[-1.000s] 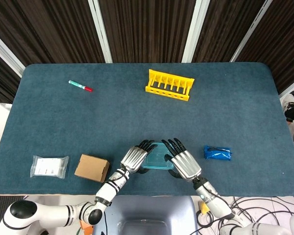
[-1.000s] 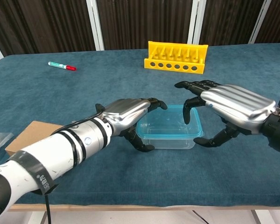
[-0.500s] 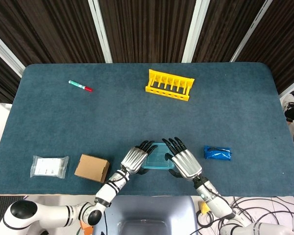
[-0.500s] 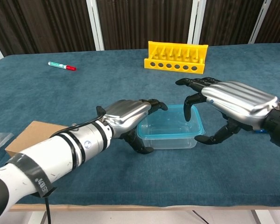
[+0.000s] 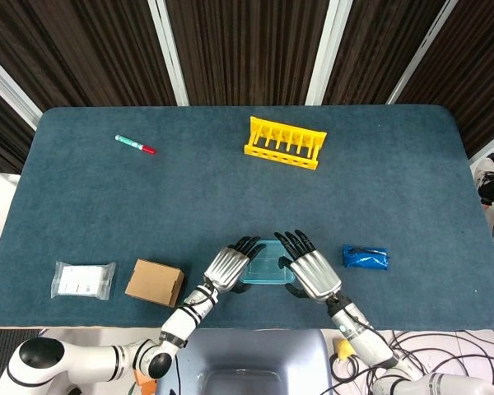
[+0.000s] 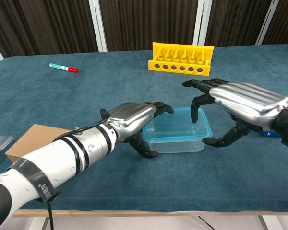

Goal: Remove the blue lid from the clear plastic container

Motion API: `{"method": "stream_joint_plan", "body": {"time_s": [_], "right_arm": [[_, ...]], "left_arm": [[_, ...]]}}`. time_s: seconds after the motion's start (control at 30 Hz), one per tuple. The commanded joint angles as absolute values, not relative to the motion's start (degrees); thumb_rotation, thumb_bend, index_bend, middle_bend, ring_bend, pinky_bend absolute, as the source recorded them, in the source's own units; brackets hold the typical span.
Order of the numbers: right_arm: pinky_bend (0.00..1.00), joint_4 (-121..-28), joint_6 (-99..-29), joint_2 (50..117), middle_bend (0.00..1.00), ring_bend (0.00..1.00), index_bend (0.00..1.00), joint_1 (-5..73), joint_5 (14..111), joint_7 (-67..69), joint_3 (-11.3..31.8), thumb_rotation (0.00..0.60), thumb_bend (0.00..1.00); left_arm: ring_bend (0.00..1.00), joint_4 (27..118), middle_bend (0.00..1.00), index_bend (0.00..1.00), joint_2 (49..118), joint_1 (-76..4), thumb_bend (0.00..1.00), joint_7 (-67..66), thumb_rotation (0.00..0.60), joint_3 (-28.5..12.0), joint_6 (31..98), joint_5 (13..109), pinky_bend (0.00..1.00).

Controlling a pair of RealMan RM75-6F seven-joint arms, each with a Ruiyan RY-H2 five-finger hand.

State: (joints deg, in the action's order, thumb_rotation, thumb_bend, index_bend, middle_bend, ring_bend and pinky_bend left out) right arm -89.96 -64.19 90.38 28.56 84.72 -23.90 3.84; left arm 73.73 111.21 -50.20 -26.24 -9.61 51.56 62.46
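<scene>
At the near edge of the counter, midway between the robot's two hands, sat the clear plastic container with its blue lid pressed on, flat and level. The left hand cupped the container's left end, fingers curled over the lid's rim and thumb low against the wall (whether it truly gripped or only rested there could not be told). The right hand hovered over the right end, fingers spread and arched, holding nothing, its fingertips just above the lid's edge.

To do this step well, the left hand would likely need to pin the container firmly while the right hooked under a corner of the rim and peeled upward, not sideways, so the light tub did not slide.

The counter was covered in dark teal cloth. On it lay a yellow rack further back, a marker at far left, a cardboard box and a clear packet near left, and a blue pouch just right. Dark panelled walls stood behind.
</scene>
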Motion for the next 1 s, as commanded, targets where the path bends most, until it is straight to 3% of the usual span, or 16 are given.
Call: {"method": "stream_joint_plan", "body": {"time_s": [0.03,0.7,1.0], "right_arm": [[0.00,-90.10,-64.16,90.29,0.00,0.00,0.44,28.62,84.47,-24.18,3.80,0.600,0.23],[0.00,-91.50,-64.60,88.53,0.00,0.00,0.43,28.85,83.85,-24.18,3.76,0.600,0.23],[0.00,-89.79,-65.10,90.86,0.00,0.00,0.44,30.29,84.34,-25.47,5.14,0.600,0.23]], "left_arm": [[0.44,73.40,0.75,0.64,111.11,-50.12,0.30,-25.82,0.600,-9.53,51.31,62.67,0.45],[0.44,72.27,0.76,0.65,111.24,-49.78,0.30,-24.53,0.600,-9.05,51.18,64.60,0.44],[0.44,73.66,0.76,0.65,110.63,-49.49,0.30,-24.60,0.600,-8.35,51.71,66.41,0.45]]}}
